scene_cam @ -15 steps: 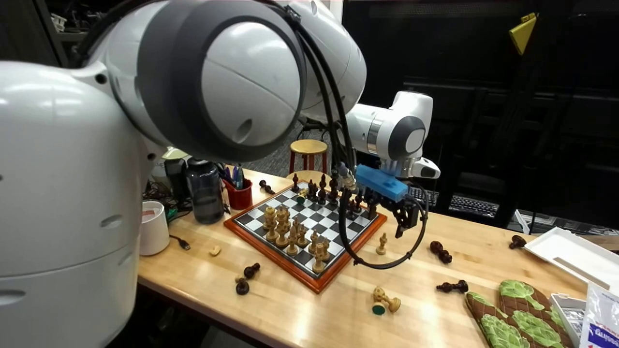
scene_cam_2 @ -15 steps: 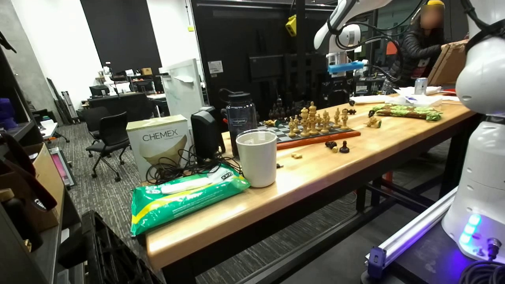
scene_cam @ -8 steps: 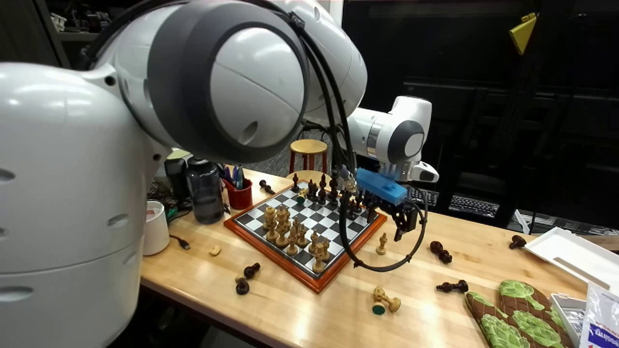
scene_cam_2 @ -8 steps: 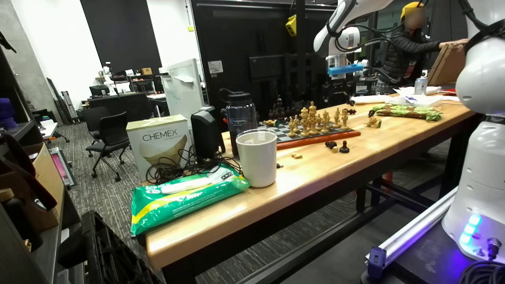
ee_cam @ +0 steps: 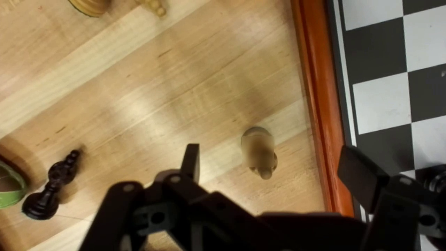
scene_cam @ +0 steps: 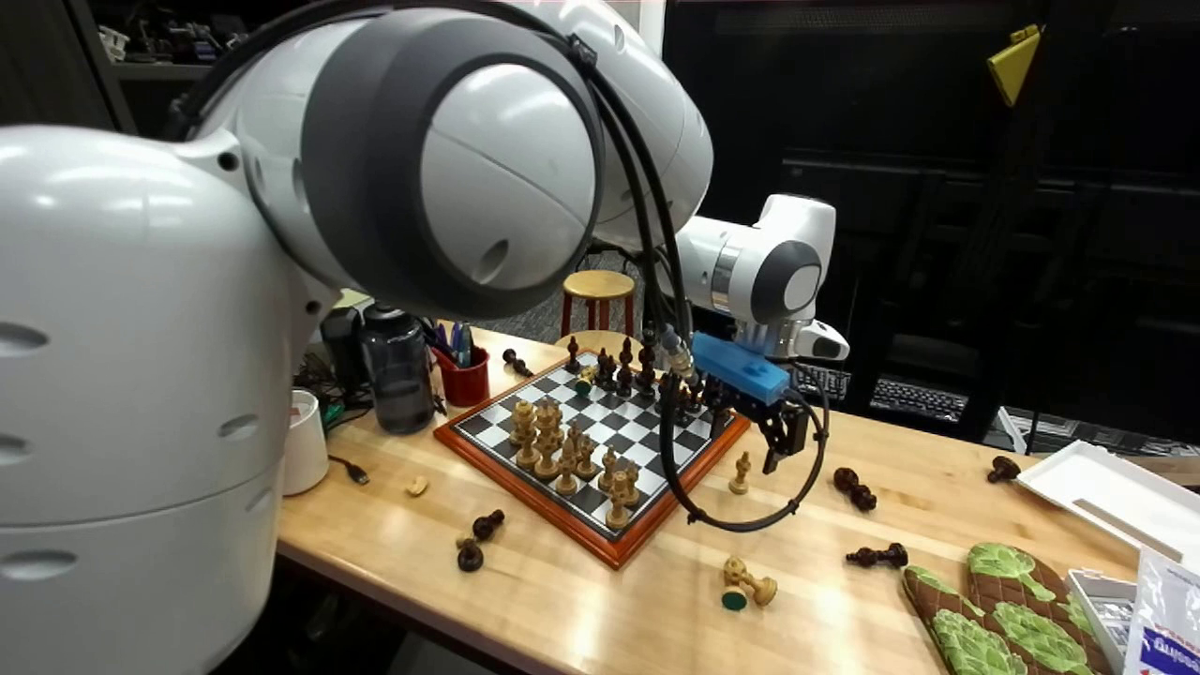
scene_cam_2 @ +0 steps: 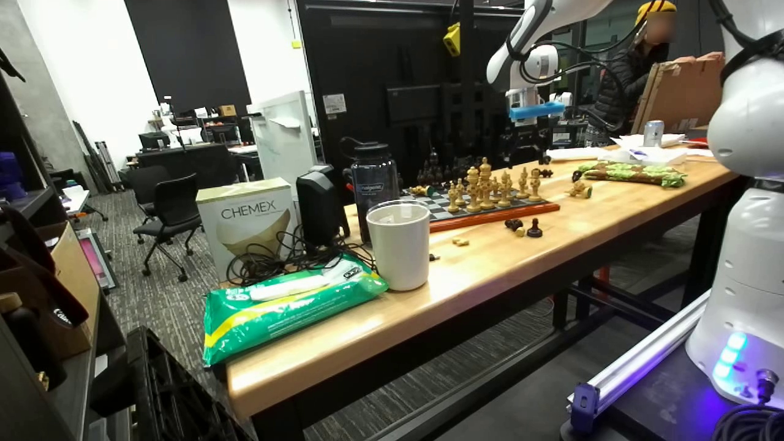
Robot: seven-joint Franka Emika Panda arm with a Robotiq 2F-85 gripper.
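Observation:
My gripper (ee_cam: pixel 270 157) stands open in the wrist view, with a wide gap between its fingers. Below that gap a single light wooden chess piece (ee_cam: pixel 265 173) stands on the table, touched by neither finger. The same piece (scene_cam: pixel 741 474) shows upright beside the chessboard (scene_cam: pixel 656 536) in an exterior view, where the gripper (scene_cam: pixel 745 450) hangs just above and behind it. One finger reaches over the board's red-brown rim (ee_cam: pixel 322 104) in the wrist view. In an exterior view the dark gripper (scene_cam_2: pixel 528 142) blends into the black background.
Light (scene_cam: pixel 537 436) and dark (scene_cam: pixel 624 367) pieces stand on the board. Fallen light pieces (scene_cam: pixel 747 583) and dark pieces (scene_cam: pixel 877 555), (scene_cam: pixel 855 489) lie around it. A leaf-patterned mitt (scene_cam: pixel 1017 609), white tray (scene_cam: pixel 1116 497), bottle (scene_cam: pixel 397 375), red cup (scene_cam: pixel 466 380) and white mug (scene_cam_2: pixel 399 248) are also there.
The arm and gripper have come down slightly toward the table, with the jaws staying open. The chess pieces have not moved. In the background a person has shifted with a cardboard box.

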